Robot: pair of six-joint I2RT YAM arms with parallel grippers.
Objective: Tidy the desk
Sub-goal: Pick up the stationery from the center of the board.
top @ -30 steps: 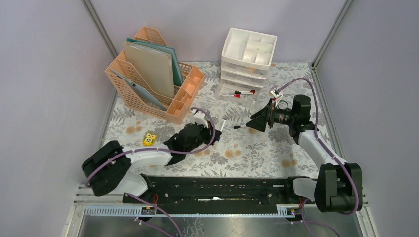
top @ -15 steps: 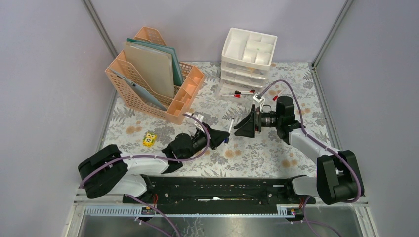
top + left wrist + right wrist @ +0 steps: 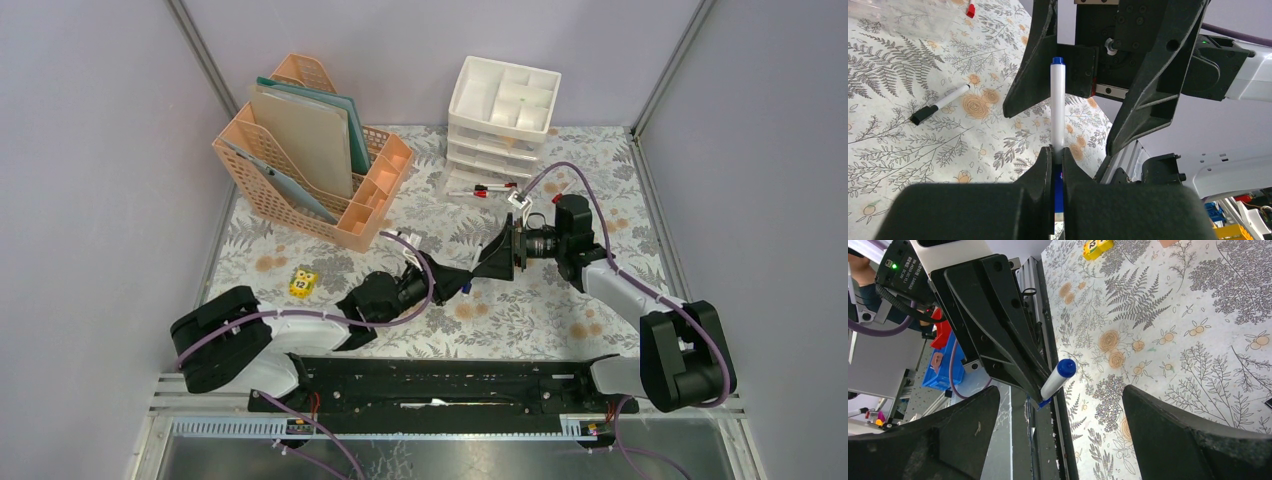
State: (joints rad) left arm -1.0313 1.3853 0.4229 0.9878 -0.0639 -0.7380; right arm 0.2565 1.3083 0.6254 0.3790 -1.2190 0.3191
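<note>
The desk [image 3: 560,320] is covered in fern-and-flower cloth. My left gripper [image 3: 461,282] is shut on a white marker [image 3: 1057,105] with a blue end, held above the middle of the desk and pointing at the right arm. My right gripper [image 3: 497,262] faces it with its fingers wide open. The marker's [image 3: 1057,379] blue tip sits between those open fingers [image 3: 1168,425] without touching them. In the left wrist view the left gripper [image 3: 1056,152] pinches the marker near its blue part.
A black-capped marker [image 3: 938,106] lies on the cloth beyond the grippers. Red markers [image 3: 485,189] rest in the open bottom drawer of the white drawer unit [image 3: 503,100]. A peach file rack [image 3: 262,185] stands back left. A yellow cube [image 3: 303,282] sits behind the left arm.
My left gripper has swung right and forward with the marker. My right gripper has moved left to meet it, so the marker's tip now lies between its open fingers.
</note>
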